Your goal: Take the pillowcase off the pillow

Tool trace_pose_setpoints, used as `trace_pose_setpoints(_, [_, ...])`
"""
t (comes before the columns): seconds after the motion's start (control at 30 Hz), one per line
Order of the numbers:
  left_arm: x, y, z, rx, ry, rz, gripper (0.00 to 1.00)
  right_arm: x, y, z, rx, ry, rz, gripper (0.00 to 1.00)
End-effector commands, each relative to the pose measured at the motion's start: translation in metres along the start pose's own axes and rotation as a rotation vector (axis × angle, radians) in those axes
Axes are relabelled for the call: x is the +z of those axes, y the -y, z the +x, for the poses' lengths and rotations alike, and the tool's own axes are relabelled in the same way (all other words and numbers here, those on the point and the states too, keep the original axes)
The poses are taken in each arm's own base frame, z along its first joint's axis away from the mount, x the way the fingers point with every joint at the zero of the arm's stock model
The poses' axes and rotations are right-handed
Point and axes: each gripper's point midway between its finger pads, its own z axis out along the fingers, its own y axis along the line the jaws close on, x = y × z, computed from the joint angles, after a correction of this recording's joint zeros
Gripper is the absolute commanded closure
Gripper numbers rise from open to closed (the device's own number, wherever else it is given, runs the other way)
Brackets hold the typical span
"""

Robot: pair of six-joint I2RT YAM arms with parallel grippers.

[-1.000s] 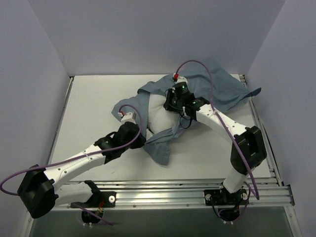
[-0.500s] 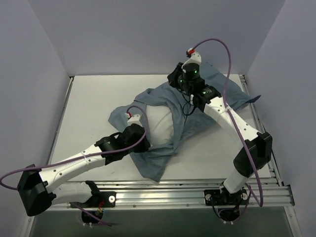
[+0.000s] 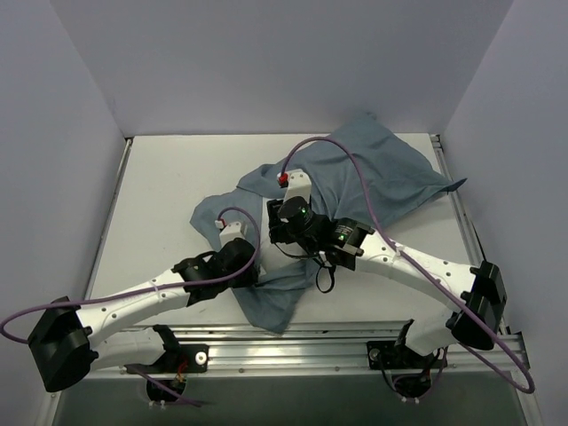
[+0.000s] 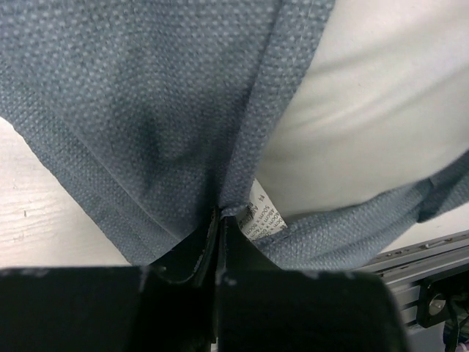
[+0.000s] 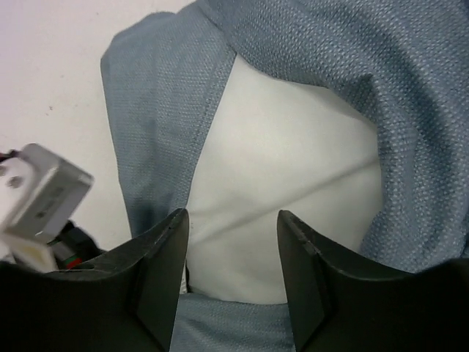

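The pillowcase [image 3: 382, 173] shows its plain blue-grey side and lies crumpled from the table's middle to the back right. My left gripper [image 3: 252, 270] is shut on the pillowcase's hem [image 4: 227, 207], next to a white label [image 4: 262, 214]. In the left wrist view the white pillow [image 4: 366, 110] shows bare beside the cloth [image 4: 132, 95]. My right gripper [image 3: 277, 234] is open and empty just above the pillow [image 5: 278, 169], both fingers over it, with the pillowcase's opening [image 5: 330, 51] around it. In the top view the arms hide most of the pillow.
A metal rail [image 3: 337, 342] runs along the near table edge and also shows in the left wrist view [image 4: 432, 293]. Grey walls close in the left, back and right. Purple cables [image 3: 351, 169] loop over both arms. The left wrist's housing [image 5: 44, 198] sits close to my right gripper.
My right arm went to the back of the table and has come back to the near middle, now open over the pillow. The pillowcase spread to the back right. My left gripper kept its hold.
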Motion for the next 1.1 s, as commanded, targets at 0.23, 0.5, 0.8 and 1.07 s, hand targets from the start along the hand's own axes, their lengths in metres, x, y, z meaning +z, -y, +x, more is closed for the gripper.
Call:
trace_pose_setpoints(0.23, [0.004,0.005,0.007,-0.056,-0.017,0.029,0.97,-0.008,0.021,0.059,0.165,-0.031,0.188,0.33])
trace_pose_setpoints(0.5, [0.007,0.006,0.009,-0.053,-0.028,0.032,0.97,0.002,0.014,0.103,0.194,-0.107,0.132,0.10])
trace_pose_setpoints(0.8, [0.009,0.007,0.010,-0.044,-0.033,0.030,0.97,0.021,-0.017,0.126,0.140,-0.179,0.036,0.05])
trace_pose_setpoints(1.07, [0.008,0.004,0.011,-0.052,-0.031,0.028,0.97,0.050,-0.001,0.167,0.103,-0.282,0.125,0.27])
